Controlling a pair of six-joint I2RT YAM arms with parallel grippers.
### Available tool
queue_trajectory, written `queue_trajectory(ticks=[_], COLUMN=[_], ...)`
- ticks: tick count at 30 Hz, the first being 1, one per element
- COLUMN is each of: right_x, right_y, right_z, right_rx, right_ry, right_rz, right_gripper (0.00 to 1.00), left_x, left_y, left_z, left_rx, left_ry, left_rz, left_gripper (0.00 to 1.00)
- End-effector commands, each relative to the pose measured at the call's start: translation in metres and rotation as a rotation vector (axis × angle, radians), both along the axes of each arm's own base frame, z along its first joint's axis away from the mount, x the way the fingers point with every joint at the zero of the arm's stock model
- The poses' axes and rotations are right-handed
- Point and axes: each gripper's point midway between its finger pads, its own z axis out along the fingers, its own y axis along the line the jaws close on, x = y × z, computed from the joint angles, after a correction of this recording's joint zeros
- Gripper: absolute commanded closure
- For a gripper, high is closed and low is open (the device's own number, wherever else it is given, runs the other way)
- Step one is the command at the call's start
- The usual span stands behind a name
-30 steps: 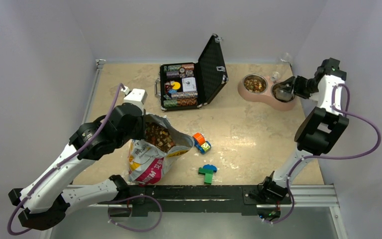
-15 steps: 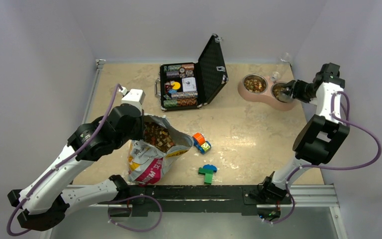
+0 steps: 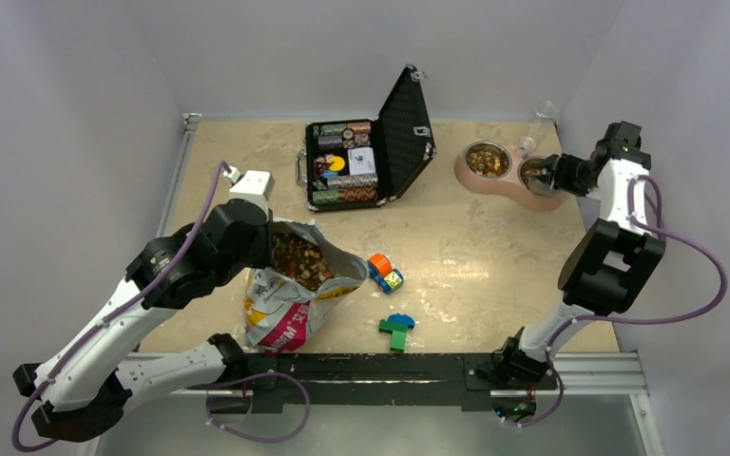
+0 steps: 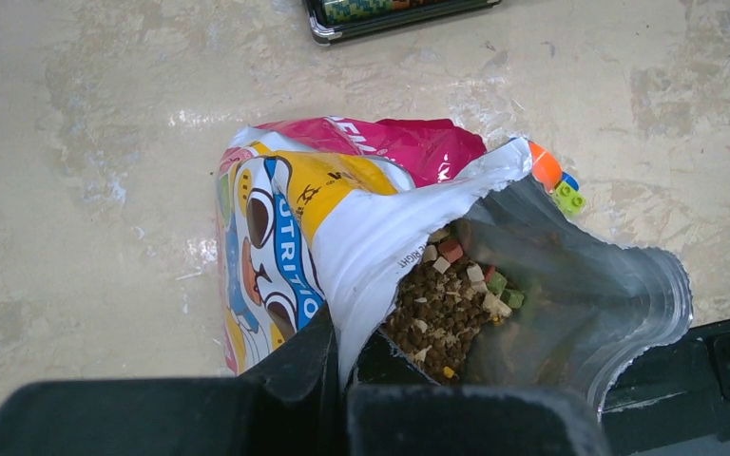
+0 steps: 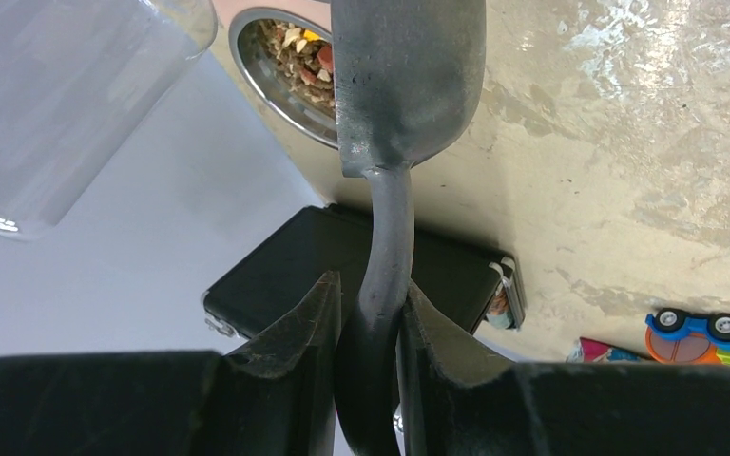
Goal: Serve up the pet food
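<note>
Pinching the torn rim of the pink-and-yellow foil bag (image 4: 342,218) at lower left, your left gripper (image 4: 347,344) is clenched; brown kibble (image 4: 442,309) sits in that bag and in the pink two-bowl feeder (image 3: 506,186) at upper right, where your right gripper (image 5: 371,304) grasps a grey metal scoop (image 5: 407,76).
</note>
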Motion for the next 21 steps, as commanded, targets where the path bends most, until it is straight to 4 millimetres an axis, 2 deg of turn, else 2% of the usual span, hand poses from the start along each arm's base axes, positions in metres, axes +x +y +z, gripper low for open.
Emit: queue_trajectory(ticks=[1, 7, 14, 19, 21], right_x=[0.005, -0.001, 0.010, 0.003, 0.004], right_y=[-0.003, 0.005, 0.007, 0.012, 0.013], right_z=[0.046, 0.006, 0.031, 0.009, 0.009], right_rx=[-0.099, -0.040, -0.088, -0.056, -0.055], right_ry=[-0.126, -0.063, -0.125, -0.082, -0.092], right_rz=[0.003, 0.021, 0.035, 0.033, 0.031], right_gripper=[1.00, 1.00, 1.00, 1.00, 1.00], left_x=[0.020, 0.017, 0.010, 0.011, 0.011], left_y=[-0.002, 0.001, 0.006, 0.007, 0.006], left_z=[0.058, 0.060, 0.057, 0.055, 0.055], left_rx=[-0.140, -0.136, -0.151, -0.148, -0.143], left_ry=[-0.192, -0.198, -0.193, -0.194, -0.193], left_rz=[0.059, 0.051, 0.052, 0.062, 0.053], left_gripper=[1.00, 1.00, 1.00, 1.00, 1.00])
